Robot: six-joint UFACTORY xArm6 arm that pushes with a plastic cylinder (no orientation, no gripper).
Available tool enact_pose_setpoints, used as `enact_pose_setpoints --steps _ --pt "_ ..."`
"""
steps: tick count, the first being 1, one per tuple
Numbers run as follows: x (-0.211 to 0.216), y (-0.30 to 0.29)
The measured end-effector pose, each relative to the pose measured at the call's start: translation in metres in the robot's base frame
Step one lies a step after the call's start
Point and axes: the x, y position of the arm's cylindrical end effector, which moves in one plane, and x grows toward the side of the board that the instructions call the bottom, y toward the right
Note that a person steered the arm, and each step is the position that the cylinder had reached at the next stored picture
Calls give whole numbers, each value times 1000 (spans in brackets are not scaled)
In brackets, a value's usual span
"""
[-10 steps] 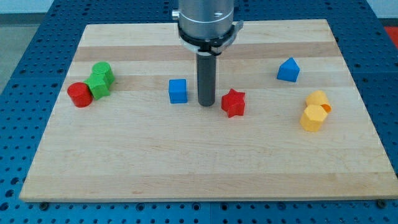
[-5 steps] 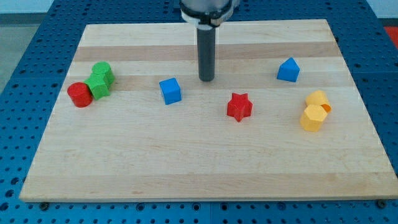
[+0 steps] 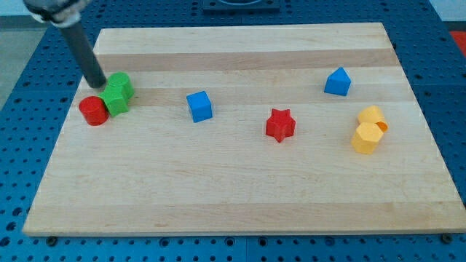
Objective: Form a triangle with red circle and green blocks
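Surface: pale wooden board (image 3: 240,196) lying on a blue perforated table (image 3: 14,145); the board's bottom strip carries nothing.

Nearest items, view's right: two yellow blocks (image 3: 369,130), touching, one just above the other; shapes rounded, not surely readable.

Middle band: red star (image 3: 280,125) right of centre; blue cube (image 3: 199,106) left of centre, well apart from the star.

View's left, same band: red circle (image 3: 93,110), a short cylinder. Touching it at its upper right, the green blocks (image 3: 116,94), two pieces pressed together, shapes hard to make out.

Farther, view's right: blue block (image 3: 337,81) with a peaked top, standing alone.

Farthest, view's upper left: dark rod slanting down from the corner. My tip (image 3: 98,85) sits just above the red circle and right against the upper-left side of the green blocks; contact cannot be confirmed. No fingers on this rig, so nothing is grasped or clenched; the rod only pushes.

Governing relation: the green pair lies down and to the right of my tip, the red circle directly below it. The three pieces appear crowded nearly in a line, so a triangle probably needs one piece nudged aside.
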Motion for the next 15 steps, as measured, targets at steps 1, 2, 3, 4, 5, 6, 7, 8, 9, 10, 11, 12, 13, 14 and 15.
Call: enact_pose_setpoints --steps 1,2,3,4,5,6,7,8,9,10,11,12,13,14,15 --pt "-3 49" --pt "5 82" --pt "2 46" --pt "-1 -14" --pt "-1 -52" --pt "-1 -57" --pt "1 -63" --pt "3 -63" --pt "4 -64" --pt "20 -64" --pt "41 -26" --pt "45 23" --pt "45 24" --pt "46 20" --pt "48 -10"
